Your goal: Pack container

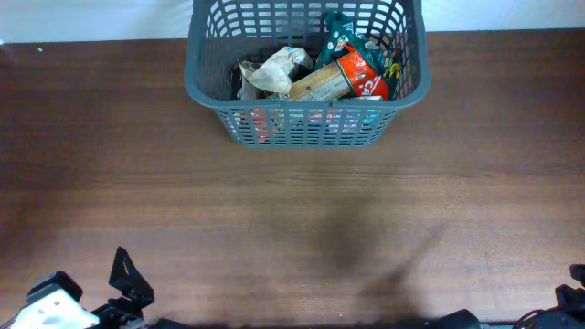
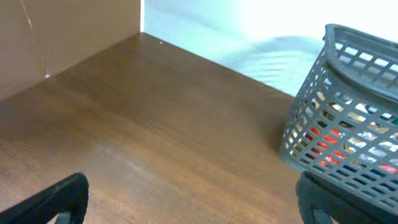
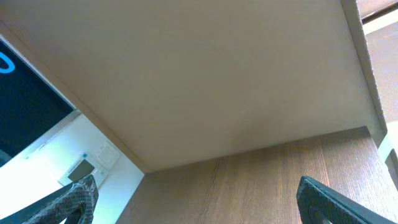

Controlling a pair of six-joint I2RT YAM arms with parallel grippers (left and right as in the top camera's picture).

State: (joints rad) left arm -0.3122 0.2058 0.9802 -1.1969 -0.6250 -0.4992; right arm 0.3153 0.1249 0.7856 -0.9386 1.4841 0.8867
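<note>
A brown wooden table (image 1: 292,228) meets a white wall (image 1: 91,18).

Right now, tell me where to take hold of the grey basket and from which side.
Grip the basket by its left short rim, coming from above and straddling the wall. Its open top faces up, the rim is a thin lip, and the packets lie toward the middle and right, leaving room inside that wall.
</note>
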